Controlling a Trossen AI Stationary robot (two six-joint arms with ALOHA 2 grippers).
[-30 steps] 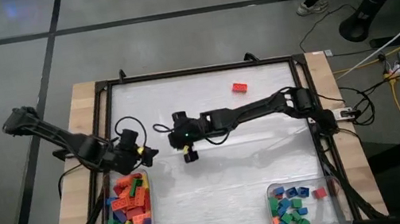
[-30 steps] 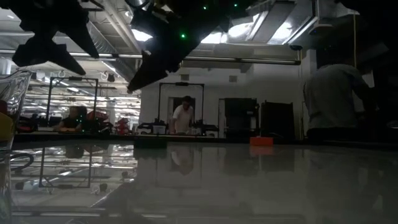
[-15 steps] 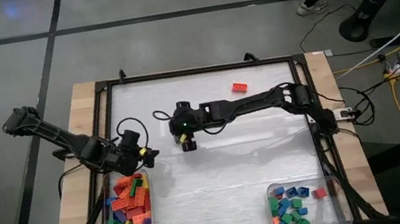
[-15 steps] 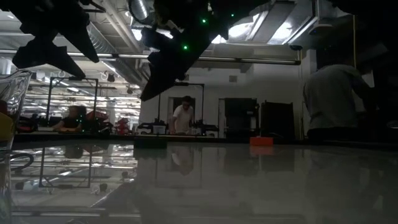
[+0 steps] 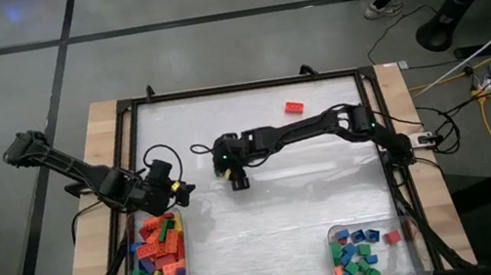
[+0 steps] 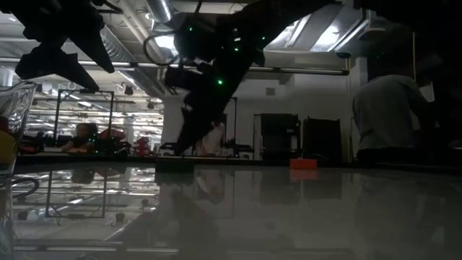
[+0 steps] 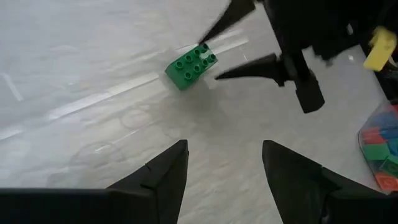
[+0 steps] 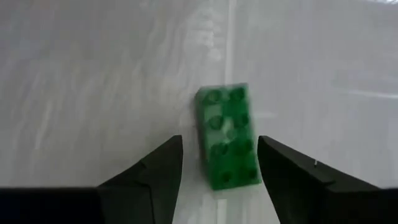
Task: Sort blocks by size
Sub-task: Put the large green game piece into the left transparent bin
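A green eight-stud block (image 8: 227, 135) lies flat on the white table, also seen in the left wrist view (image 7: 191, 65). My right gripper (image 8: 219, 168) is open and slants down over it near the table's middle (image 5: 235, 179). Its fingers stand on either side of the block, apart from it. A red block (image 5: 295, 107) lies alone toward the far edge. My left gripper (image 7: 224, 168) hangs open and empty over bare table just beyond the far end of the left tray (image 5: 178, 192).
A clear tray (image 5: 158, 258) of long blocks stands at the near left. Another clear tray (image 5: 372, 251) with small blocks stands at the near right. A black frame (image 5: 127, 107) rims the table. People are in the room beyond the far edge.
My right gripper has come down toward the table and a little toward the far edge, tipping steeper, and now hangs low over the green block.
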